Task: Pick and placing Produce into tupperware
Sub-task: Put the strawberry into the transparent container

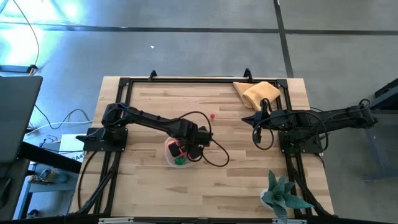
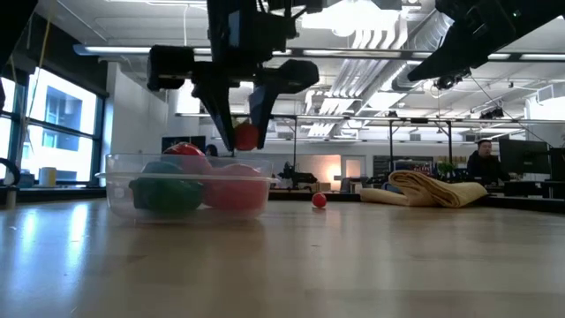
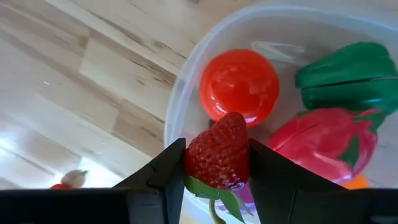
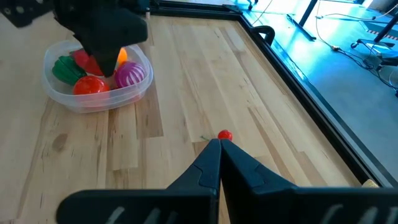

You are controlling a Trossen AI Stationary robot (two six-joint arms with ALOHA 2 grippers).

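Clamped on a strawberry (image 3: pixel 217 155), the left gripper (image 3: pixel 214 163) is held over the tupperware (image 1: pixel 169 155), already mostly filled. Right gripper (image 4: pixel 219 144) is parked shut. One small red piece (image 4: pixel 224 135) is left out on the table (image 1: pixel 161 193), looks like.

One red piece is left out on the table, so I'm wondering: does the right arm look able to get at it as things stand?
Probably yes. The small red piece lies alone on bare wood ahead of the shut right gripper, nothing between. The left gripper holds a strawberry over the tupperware, well aside.
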